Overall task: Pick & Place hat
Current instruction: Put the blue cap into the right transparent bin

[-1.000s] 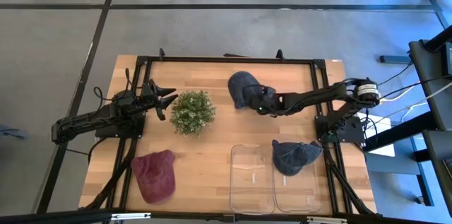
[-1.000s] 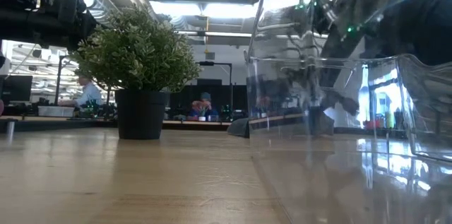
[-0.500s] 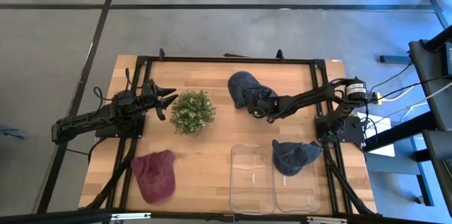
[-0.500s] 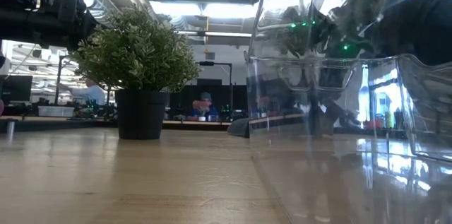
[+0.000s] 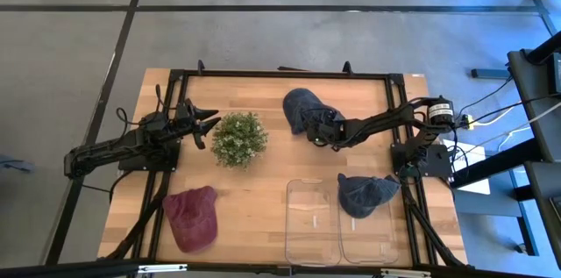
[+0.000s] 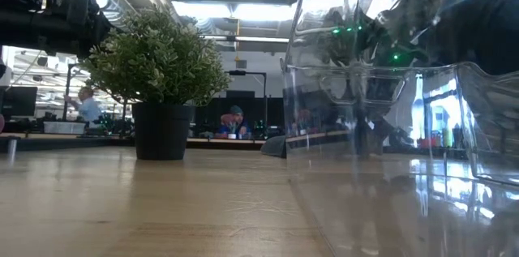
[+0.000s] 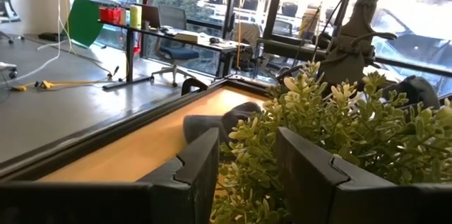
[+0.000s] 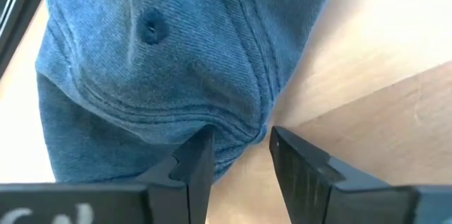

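The right pincer (image 8: 236,160) straddles the blue hat's (image 8: 162,61) bunched edge, fingers parted (not closed on it). That hat lies at the worktop's (image 5: 263,199) far middle. The left pincer (image 5: 209,125), open, hovers beside the plant (image 5: 238,138).

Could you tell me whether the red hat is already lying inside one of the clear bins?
No, the red hat lies on the bare wooden table, left of the clear bins.

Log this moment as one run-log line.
right pincer: open, straddling edge of blue denim cap at table's far side | left pincer: open, idle beside green potted plant
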You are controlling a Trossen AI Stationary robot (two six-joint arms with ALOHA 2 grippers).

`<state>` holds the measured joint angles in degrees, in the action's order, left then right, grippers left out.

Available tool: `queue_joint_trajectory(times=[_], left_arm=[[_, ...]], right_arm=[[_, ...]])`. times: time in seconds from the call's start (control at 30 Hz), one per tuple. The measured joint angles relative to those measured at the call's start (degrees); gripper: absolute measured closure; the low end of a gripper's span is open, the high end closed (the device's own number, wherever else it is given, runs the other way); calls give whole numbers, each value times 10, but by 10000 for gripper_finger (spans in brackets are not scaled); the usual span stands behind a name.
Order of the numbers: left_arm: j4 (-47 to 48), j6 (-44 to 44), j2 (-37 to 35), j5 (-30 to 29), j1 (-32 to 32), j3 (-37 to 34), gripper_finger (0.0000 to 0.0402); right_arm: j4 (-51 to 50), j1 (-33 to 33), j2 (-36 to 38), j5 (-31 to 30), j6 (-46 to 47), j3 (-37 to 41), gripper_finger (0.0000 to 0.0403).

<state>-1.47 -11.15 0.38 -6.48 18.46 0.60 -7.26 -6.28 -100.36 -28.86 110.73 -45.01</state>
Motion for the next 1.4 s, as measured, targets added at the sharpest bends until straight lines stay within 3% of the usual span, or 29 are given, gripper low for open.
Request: queue_joint_trajectory(times=[0.57, 0.93, 1.1, 1.3, 1.4], left_arm=[[0, -17, 0, 1, 0, 0, 265], [0, -16, 0, 0, 0, 0, 265], [0, -16, 0, 0, 0, 0, 265], [0, -16, 0, 0, 0, 0, 265], [0, -16, 0, 0, 0, 0, 265]], right_arm=[[-3, -15, -1, 11, 1, 0, 262], [-15, -30, -2, 41, 25, 8, 348], [-9, -31, -2, 44, -23, 10, 392], [17, -31, 0, 45, -136, 12, 394], [19, -31, 9, 58, -238, 12, 397]])
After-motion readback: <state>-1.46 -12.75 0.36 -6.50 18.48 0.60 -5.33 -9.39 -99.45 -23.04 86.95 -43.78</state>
